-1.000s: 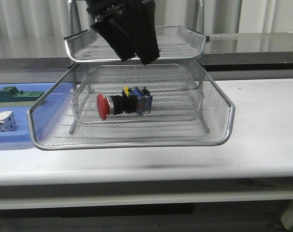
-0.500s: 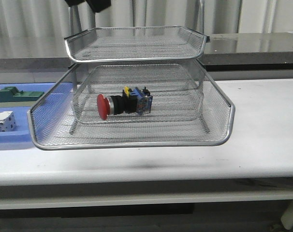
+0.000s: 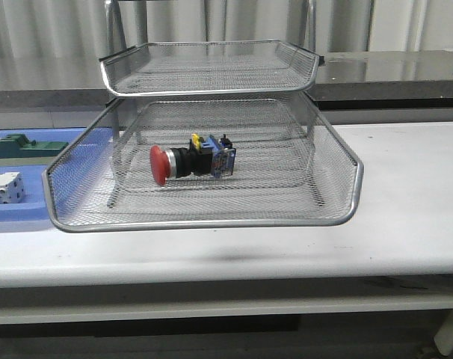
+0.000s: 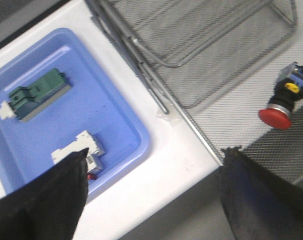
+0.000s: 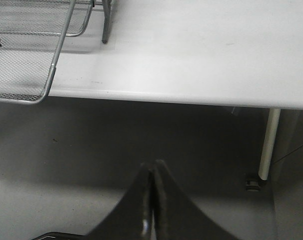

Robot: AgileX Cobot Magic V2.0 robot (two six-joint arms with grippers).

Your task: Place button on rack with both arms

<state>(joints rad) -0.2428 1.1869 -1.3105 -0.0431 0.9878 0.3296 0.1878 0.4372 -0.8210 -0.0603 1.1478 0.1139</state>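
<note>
Button already parked in the rack, both hands pulled clear

The button [image 3: 191, 162] is seen lying on its side in the pulled-out middle tray of the rack [image 3: 204, 221], red head pointing left, roughly mid-tray. That tray sticks out well past the near table [image 3: 406, 224] edge, so if it gets bumped or shoved in roughly, the button could probably be rolled around or tipped off the mesh; nothing is holding it. The left hand [image 4: 151, 200] is spread wide and empty, up over the blue tray [image 4: 136, 150] on the left. The right hand [image 5: 150, 200] is pinched together with nothing in it, off the near right table edge. Compared with a second ago, the black hand that hung over the rack's top tray is gone from the front view; the button hasn't shifted.
</note>
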